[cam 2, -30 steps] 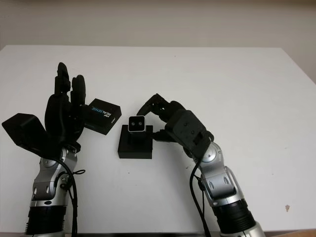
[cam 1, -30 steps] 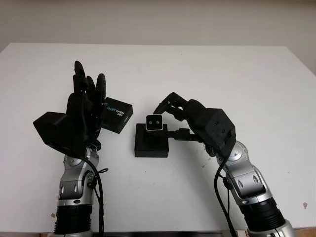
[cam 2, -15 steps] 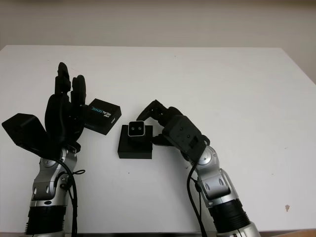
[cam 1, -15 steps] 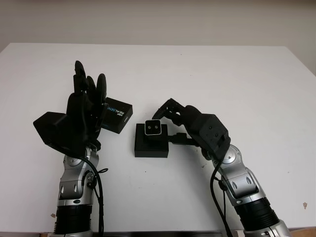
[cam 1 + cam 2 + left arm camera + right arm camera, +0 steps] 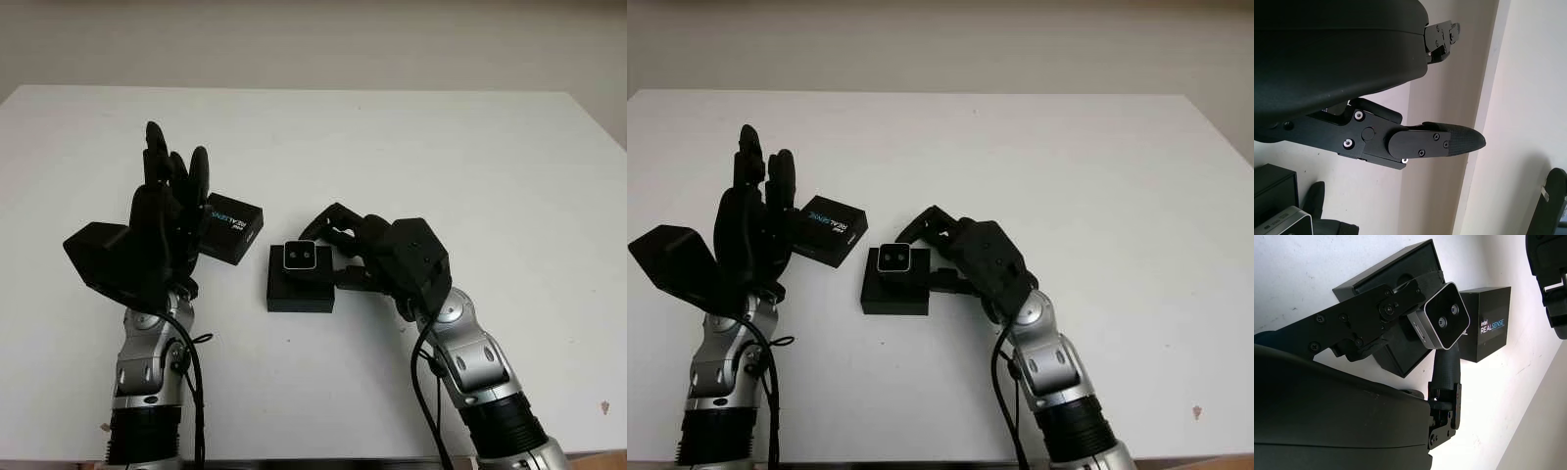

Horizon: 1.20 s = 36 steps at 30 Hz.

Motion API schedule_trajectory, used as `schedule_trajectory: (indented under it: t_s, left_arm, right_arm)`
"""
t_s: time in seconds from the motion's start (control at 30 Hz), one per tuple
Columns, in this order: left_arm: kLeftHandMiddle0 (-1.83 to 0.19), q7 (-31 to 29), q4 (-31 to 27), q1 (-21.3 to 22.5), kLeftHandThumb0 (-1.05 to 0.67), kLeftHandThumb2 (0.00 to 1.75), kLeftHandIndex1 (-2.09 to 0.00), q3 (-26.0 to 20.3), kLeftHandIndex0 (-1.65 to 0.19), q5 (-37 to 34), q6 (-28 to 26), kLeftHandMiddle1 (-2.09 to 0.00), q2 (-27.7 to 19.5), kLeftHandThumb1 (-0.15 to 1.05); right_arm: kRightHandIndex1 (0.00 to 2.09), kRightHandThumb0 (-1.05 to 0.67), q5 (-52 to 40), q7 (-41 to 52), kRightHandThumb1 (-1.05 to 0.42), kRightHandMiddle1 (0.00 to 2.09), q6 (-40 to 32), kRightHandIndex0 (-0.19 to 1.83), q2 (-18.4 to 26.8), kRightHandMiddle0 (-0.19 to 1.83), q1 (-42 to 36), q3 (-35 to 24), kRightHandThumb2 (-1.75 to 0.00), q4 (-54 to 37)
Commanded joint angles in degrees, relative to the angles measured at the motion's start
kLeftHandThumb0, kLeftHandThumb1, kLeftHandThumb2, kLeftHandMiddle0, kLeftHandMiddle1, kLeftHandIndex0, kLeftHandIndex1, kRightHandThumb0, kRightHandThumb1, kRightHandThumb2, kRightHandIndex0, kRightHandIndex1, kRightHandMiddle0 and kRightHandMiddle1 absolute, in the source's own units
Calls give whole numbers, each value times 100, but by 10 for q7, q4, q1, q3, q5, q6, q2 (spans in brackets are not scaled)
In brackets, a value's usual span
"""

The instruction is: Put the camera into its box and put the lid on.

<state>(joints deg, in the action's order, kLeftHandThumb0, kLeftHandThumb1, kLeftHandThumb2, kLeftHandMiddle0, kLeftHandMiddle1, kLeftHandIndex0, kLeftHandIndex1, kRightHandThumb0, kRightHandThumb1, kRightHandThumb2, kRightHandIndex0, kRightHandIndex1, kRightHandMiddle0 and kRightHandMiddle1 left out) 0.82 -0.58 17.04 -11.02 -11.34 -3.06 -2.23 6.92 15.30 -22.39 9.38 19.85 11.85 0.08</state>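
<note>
A robotics lab test bench, it seems: a bare white table (image 5: 470,147) against a plain beige wall (image 5: 313,39) at 12 o'clock, with no furnishings.

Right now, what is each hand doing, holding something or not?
Left hand: open, raised beside the lid, holding nothing.
Right hand: closed on the camera, over the open box.

Lid (image 5: 232,227): left edge was hidden behind the left robot hand (image 5: 167,220).
Box (image 5: 299,284): inside was blocked by the camera (image 5: 300,257).
</note>
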Motion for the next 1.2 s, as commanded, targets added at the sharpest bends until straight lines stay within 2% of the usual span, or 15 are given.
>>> schedule_trajectory:
  t_s: [0.0, 0.37, 0.87, 1.17]
  left_arm:
    - [19, -3, -1, 1, -65, 34, -3, 0, 18, 0, 1, -3, -5, 105]
    - [19, -7, -1, 1, -64, 35, -1, -2, 19, -1, -1, -1, -6, 105]
    - [19, 0, -2, 2, -66, 34, -2, -3, 17, 1, -1, -4, -3, 105]
    - [19, -4, -3, 1, -65, 34, -3, -4, 18, -3, 0, -4, -4, 105]
  right_arm:
    - [6, -35, -3, 2, -96, 185, -5, 31, -3, 27, -1, -2, -5, -10]
    - [6, -35, 26, 7, -95, 183, 33, 31, 15, 28, 0, 18, -5, 4]
    - [5, -33, 66, -3, -94, 183, 165, 30, 32, 28, 1, 25, -5, 92]
    - [6, -33, 77, -7, -94, 181, 186, 31, 31, 29, -2, 24, -5, 101]
